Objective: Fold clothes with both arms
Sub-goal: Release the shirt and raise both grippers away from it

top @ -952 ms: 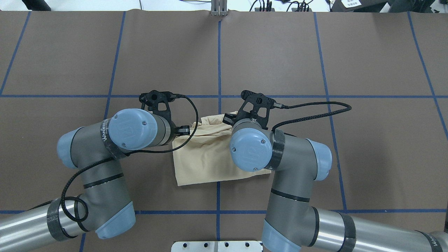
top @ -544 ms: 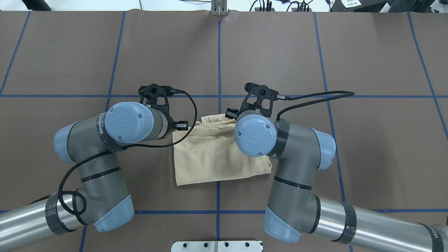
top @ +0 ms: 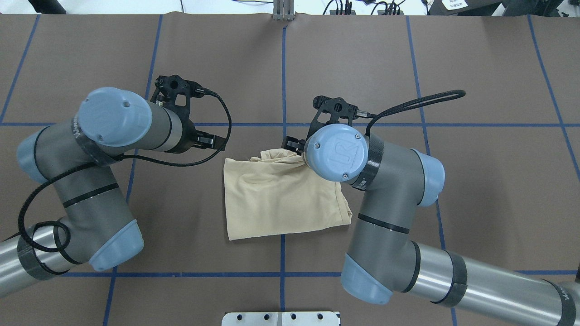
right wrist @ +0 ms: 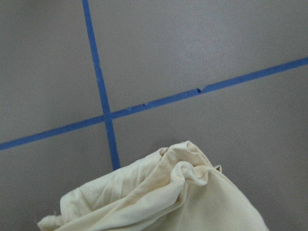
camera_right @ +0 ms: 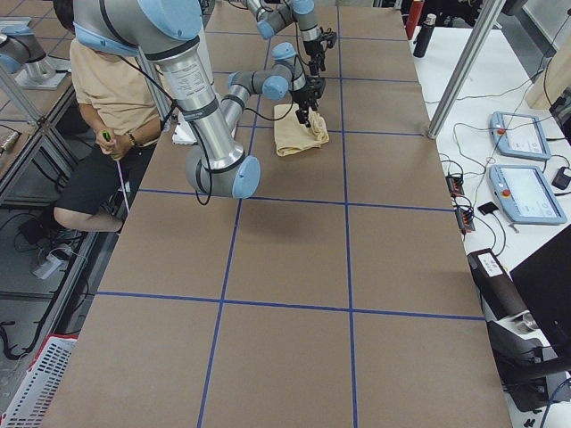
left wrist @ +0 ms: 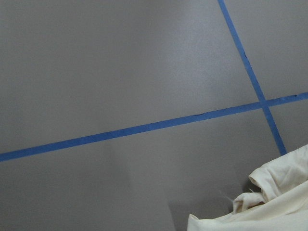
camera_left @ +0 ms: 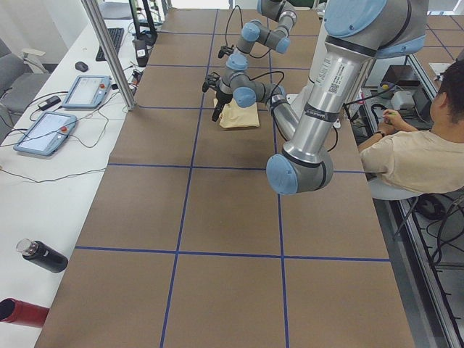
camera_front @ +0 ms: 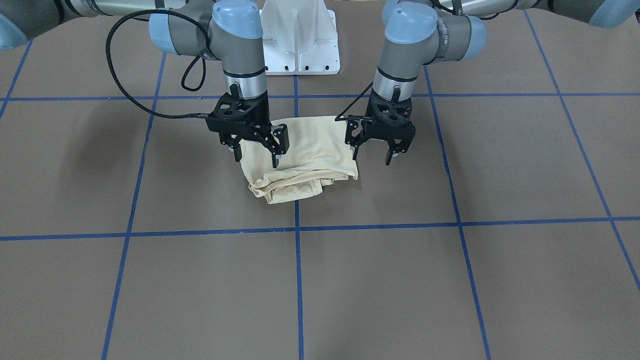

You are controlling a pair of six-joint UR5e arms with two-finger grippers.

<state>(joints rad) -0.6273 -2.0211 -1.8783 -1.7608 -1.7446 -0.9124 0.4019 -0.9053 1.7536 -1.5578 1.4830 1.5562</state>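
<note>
The cream-yellow T-shirt (top: 281,199) lies folded into a rough rectangle at the table's middle. Its far edge is bunched and its print is hidden. It also shows in the front-facing view (camera_front: 305,147), the left wrist view (left wrist: 269,202) and the right wrist view (right wrist: 168,197). My left gripper (camera_front: 372,157) is open and empty, just off the shirt's left edge and above the table. My right gripper (camera_front: 256,161) is open and empty, hovering over the shirt's right part. In the overhead view the left gripper (top: 213,141) stands left of the shirt, and the right gripper is mostly hidden under its wrist.
The brown table cover (top: 408,68) carries blue tape grid lines. The white pedestal base (camera_front: 300,40) stands at the robot's edge. A person (camera_left: 420,152) sits beside the table. Pendants (camera_right: 526,169) and bottles (camera_left: 40,255) lie on the side bench.
My left arm has swung left and back, taking its gripper off the shirt's far left corner. My right wrist has shifted slightly away from the shirt. The shirt's far edge now rests lower and flatter.
</note>
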